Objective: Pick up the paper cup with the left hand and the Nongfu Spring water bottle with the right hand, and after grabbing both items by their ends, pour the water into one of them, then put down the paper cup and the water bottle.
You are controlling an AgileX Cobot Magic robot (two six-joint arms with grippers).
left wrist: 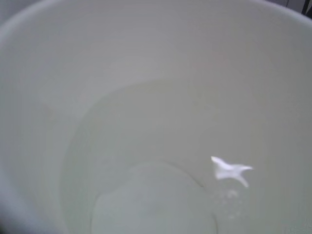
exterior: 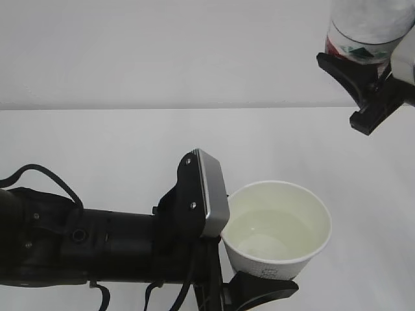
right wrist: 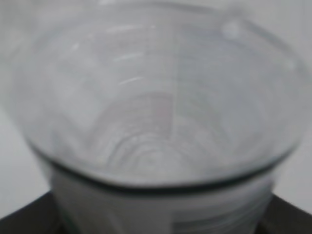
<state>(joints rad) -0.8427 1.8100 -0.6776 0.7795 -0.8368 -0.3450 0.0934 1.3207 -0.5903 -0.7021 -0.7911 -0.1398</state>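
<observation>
We hold the paper cup (exterior: 279, 227) in the left end effector (exterior: 259, 288) (water (left wrist: 156, 195) inside), low over the bench (exterior: 97, 136); the right end effector (exterior: 369, 84) grips the bottle (exterior: 363, 29) up and right.

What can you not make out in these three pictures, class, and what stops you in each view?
- Nongfu Spring water bottle: exterior view, top cut off by the frame edge, so its neck is unseen.
- Right hand: right wrist view, blurred bottle fills the frame.
- Left hand: exterior view, fingers cut off by the bottom edge.
- Paper cup: left wrist view shows only the inside; its outer wall is hidden.
</observation>
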